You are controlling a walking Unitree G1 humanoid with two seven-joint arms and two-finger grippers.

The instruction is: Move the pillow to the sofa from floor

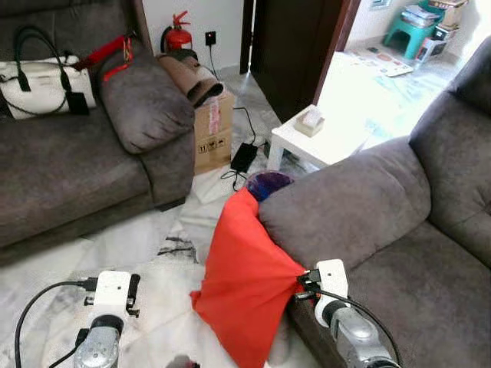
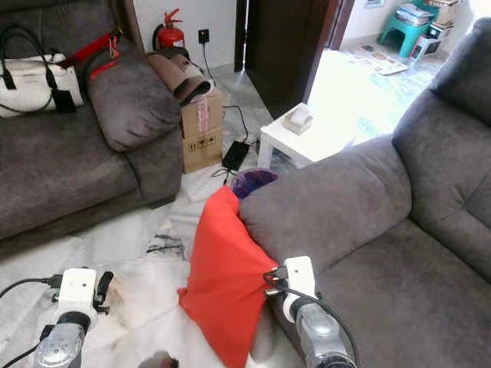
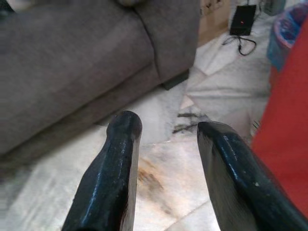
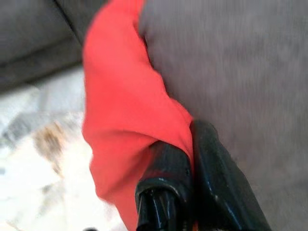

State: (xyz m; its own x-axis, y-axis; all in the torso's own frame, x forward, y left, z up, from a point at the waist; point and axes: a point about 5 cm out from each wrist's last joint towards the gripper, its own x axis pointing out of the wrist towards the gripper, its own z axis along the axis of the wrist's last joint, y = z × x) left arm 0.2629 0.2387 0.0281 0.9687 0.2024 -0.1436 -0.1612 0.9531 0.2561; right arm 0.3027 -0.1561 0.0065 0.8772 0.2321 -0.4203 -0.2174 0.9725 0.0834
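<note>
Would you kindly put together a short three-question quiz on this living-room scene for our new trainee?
1. True or false: the right end effector is shut on the red pillow.
2. What leans against the pillow's upper part? A) the sofa armrest B) the cardboard box C) the white handbag
3. Fill in: the left end effector hangs open above the ___ floor.

Key
1. True; its fingers pinch the pillow's edge.
2. A
3. Marble
</note>
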